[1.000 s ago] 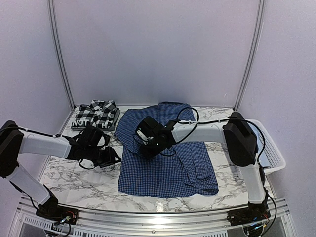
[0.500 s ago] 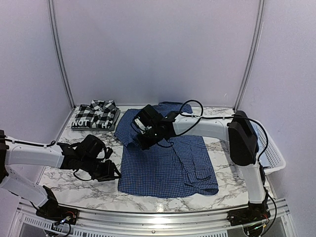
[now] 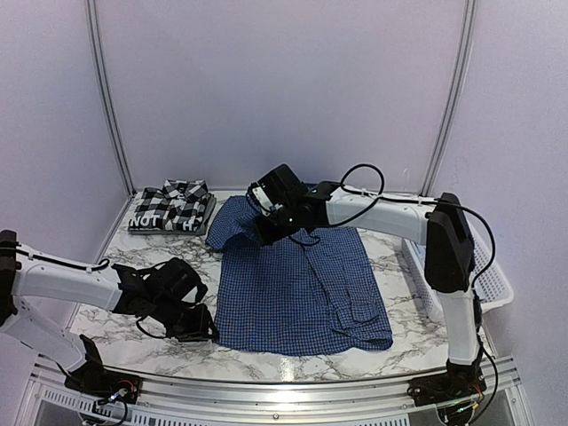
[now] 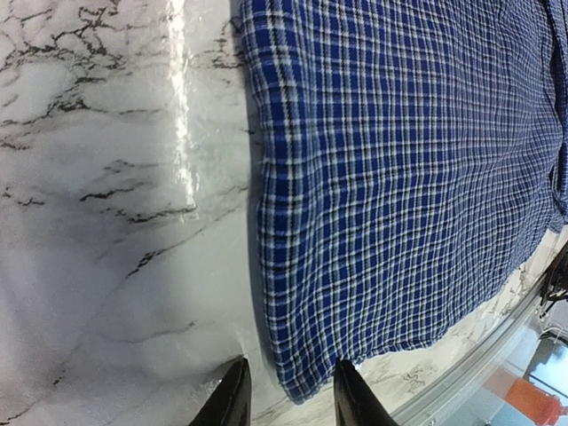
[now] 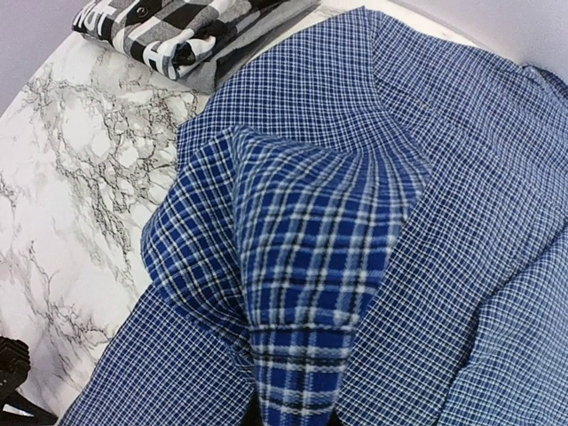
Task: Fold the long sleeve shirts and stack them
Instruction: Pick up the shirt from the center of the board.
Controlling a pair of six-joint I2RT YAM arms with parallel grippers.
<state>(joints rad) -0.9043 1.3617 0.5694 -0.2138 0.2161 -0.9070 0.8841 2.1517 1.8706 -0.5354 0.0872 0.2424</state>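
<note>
1. Right gripper (image 3: 266, 226): clamped tight on a fold of the blue shirt (image 3: 302, 284) near its far-left shoulder. The cloth drapes over the fingers in the wrist view, so I can't tell how deep the bite is.
2. Left gripper (image 4: 288, 401): part open, holding nothing. The shirt's near-left corner lies flat between the fingertips (image 4: 232, 399), and the rest of the cloth runs on ahead of them.
3. Blue shirt: spread flat on the table (image 3: 115, 311), except the raised fold tenting off the right fingers. Plaid shirt (image 3: 173, 206): folded, well past the right fingers at the far left, apart from the blue one.
4. Step, my read: folding the left side inward. Left should pinch the whole hem corner before lifting. Then both carry across at equal height so the crease runs straight.
5. Risk: a shallow pinch lets the thin hem slip out, and the tips could scrape the table.
6. Surface: glossy marble-pattern top with a glare streak beside the left fingers. Probably slick, so dragged cloth will slide.
7. Room: plain white walls, metal rail at the near edge, white basket (image 3: 493, 275) well off to the right.
</note>
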